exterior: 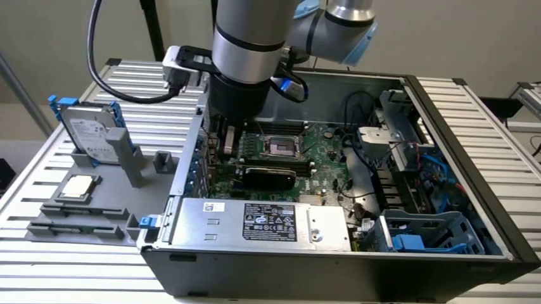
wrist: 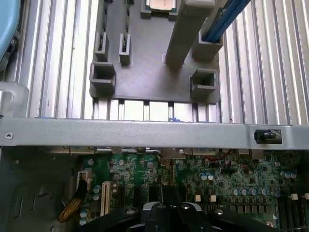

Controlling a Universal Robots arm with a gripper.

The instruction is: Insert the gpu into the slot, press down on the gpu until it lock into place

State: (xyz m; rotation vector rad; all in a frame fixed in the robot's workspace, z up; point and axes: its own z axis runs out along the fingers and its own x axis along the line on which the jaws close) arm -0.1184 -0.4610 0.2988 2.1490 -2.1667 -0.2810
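Gpu (exterior: 267, 175) lies on motherboard (exterior: 325, 149), exterior view; wrist view shows rack (wrist: 154, 72).

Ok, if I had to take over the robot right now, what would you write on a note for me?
Gripper: jaws shut, nothing seen between them, low inside the computer case over the motherboard.
Gpu: on the motherboard, between the processor socket and the silver power-supply box, apart from the gripper.
Done: the card looks placed in its spot on the board.
Left: it is not clear whether it is pressed down and locked, so check that.
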